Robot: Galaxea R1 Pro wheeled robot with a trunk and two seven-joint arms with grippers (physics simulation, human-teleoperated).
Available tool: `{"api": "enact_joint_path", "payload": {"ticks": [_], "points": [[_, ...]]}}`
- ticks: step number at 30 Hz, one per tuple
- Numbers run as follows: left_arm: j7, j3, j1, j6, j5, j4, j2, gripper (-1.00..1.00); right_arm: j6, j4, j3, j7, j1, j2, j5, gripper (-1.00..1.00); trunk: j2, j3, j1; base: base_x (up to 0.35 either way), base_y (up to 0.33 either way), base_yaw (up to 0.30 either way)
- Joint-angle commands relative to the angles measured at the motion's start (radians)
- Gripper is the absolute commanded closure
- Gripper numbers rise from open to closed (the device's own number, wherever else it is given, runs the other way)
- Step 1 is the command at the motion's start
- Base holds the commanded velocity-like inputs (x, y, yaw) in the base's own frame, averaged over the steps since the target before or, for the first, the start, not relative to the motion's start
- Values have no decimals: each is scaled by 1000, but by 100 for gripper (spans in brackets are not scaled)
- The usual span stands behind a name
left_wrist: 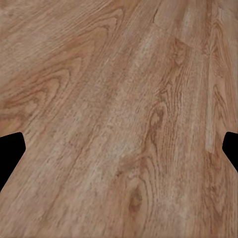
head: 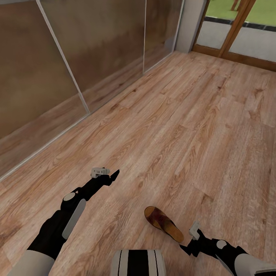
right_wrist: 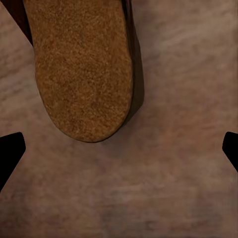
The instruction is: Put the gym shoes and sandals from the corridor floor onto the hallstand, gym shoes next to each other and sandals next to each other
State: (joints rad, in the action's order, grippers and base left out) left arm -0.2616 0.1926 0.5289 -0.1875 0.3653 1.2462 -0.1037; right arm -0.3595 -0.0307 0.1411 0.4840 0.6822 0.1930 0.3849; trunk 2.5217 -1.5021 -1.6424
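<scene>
One dark brown sandal (head: pixel 163 223) with a tan footbed lies on the wood-plank corridor floor (head: pixel 184 126), close in front of my base. My right gripper (head: pixel 185 248) hangs open just behind the sandal's heel end. In the right wrist view, the tan footbed (right_wrist: pixel 82 69) lies ahead of the open gripper (right_wrist: pixel 119 148), clear of both fingertips (right_wrist: pixel 10 148). My left gripper (head: pixel 115 174) is open over bare floor to the sandal's left, and it holds nothing (left_wrist: pixel 119 148). The gym shoes, the second sandal and the hallstand are out of view.
Brown wall panels with pale metal frames (head: pixel 65 65) run along the left side. A wood-framed glass door (head: pixel 234 30) stands at the far right. My base's striped front (head: pixel 138 262) sits at the lower edge. Bare planks stretch ahead and to the right.
</scene>
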Motion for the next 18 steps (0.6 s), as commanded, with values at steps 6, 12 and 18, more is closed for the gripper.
{"api": "enact_joint_path", "payload": {"ticks": [6,12,18], "points": [[-1,1,0,-8,11,1,-1,-100,-4,0,8,1,0,1,-3,-100,0,-1,0,153,120,0],[-1,1,0,-7,11,1,-1,-100,-5,0,8,1,0,1,-3,-100,0,-1,0,63,53,0],[-1,1,0,-7,11,1,-1,-100,-4,0,8,1,0,1,-3,-100,0,-1,0,10,8,0]]}}
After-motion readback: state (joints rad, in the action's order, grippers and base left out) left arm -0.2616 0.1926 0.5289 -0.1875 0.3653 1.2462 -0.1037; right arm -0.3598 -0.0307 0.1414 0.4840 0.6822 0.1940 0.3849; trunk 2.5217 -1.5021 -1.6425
